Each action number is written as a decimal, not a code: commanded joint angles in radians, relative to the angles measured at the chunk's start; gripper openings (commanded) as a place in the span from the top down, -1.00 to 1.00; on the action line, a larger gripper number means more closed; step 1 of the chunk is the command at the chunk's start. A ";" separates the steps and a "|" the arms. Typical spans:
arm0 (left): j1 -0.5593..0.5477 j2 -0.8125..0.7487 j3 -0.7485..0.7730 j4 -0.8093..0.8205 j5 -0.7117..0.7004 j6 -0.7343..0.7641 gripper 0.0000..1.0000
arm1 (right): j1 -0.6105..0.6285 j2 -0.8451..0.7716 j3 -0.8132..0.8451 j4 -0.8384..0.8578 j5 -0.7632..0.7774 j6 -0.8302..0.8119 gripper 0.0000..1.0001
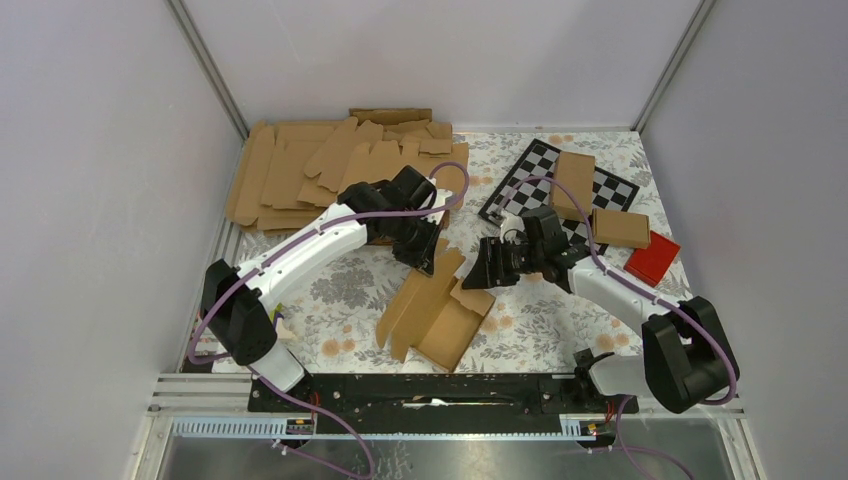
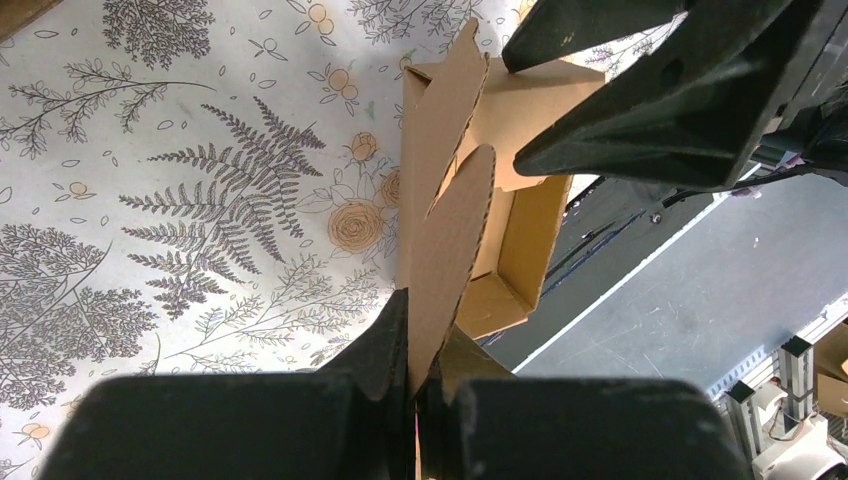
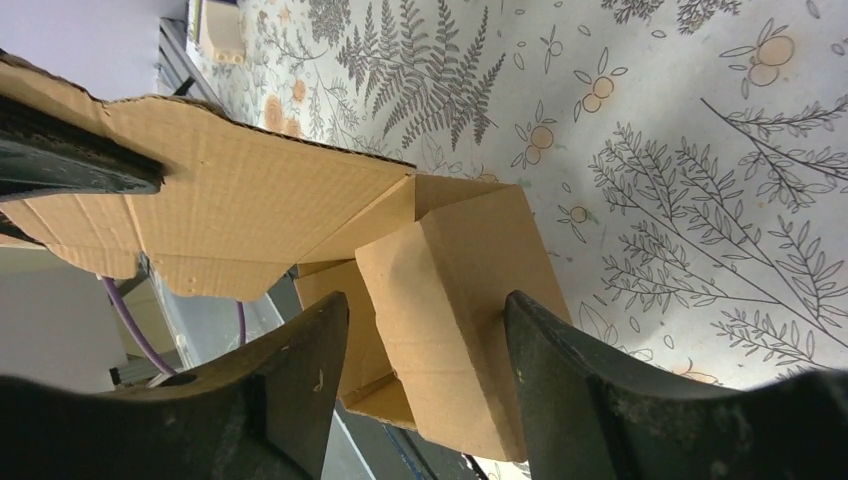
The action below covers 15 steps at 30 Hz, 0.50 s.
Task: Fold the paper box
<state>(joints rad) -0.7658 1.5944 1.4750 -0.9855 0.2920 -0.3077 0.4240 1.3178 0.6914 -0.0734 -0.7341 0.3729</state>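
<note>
Paper box (image 1: pixel 437 305): left jaws pinched on flap; right jaws apart, straddling panel.

Both arms stretch forward and bend inward, wrists near each other. The left end effector (image 1: pixel 424 258) points down, its 2 fingers pinched tight on the paper box (image 1: pixel 440 312). The right end effector (image 1: pixel 488 268) faces left, fingers spread apart.

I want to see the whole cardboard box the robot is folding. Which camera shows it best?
Top external: it shows the whole paper box, half-folded between the arms. Left wrist shows mainly a flap pinched edge-on in the left gripper. Right wrist shows only panels near the open right gripper.
</note>
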 commanded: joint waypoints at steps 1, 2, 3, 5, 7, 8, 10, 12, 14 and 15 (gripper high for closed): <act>0.014 0.012 0.039 0.043 0.028 -0.006 1.00 | 0.051 -0.006 0.054 -0.086 0.074 -0.077 -0.29; 0.014 0.014 0.040 0.043 0.030 -0.005 1.00 | 0.059 -0.006 0.055 -0.092 0.087 -0.085 -0.25; 0.015 0.015 0.042 0.044 0.030 -0.004 1.00 | 0.067 -0.006 0.058 -0.101 0.110 -0.092 -0.20; 0.018 0.016 0.038 0.046 0.033 -0.004 1.00 | 0.087 -0.007 0.063 -0.119 0.158 -0.107 -0.15; 0.019 0.013 0.028 0.058 0.042 -0.005 1.00 | 0.107 -0.010 0.064 -0.131 0.212 -0.121 -0.14; 0.019 0.013 0.021 0.065 0.048 -0.006 1.00 | 0.118 -0.012 0.065 -0.136 0.230 -0.127 -0.14; 0.019 0.015 0.017 0.069 0.057 -0.009 1.00 | 0.136 -0.010 0.070 -0.150 0.265 -0.138 -0.11; 0.020 0.019 0.017 0.072 0.064 -0.010 1.00 | 0.158 -0.001 0.079 -0.170 0.298 -0.150 -0.10; 0.020 0.019 0.019 0.078 0.074 -0.011 1.00 | 0.177 0.005 0.087 -0.185 0.335 -0.160 -0.19; 0.020 0.021 0.023 0.079 0.078 -0.013 1.00 | 0.184 0.003 0.087 -0.187 0.365 -0.161 -0.22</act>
<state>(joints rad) -0.7559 1.6135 1.4750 -0.9775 0.3382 -0.3084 0.5682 1.3178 0.7349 -0.2039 -0.4778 0.2527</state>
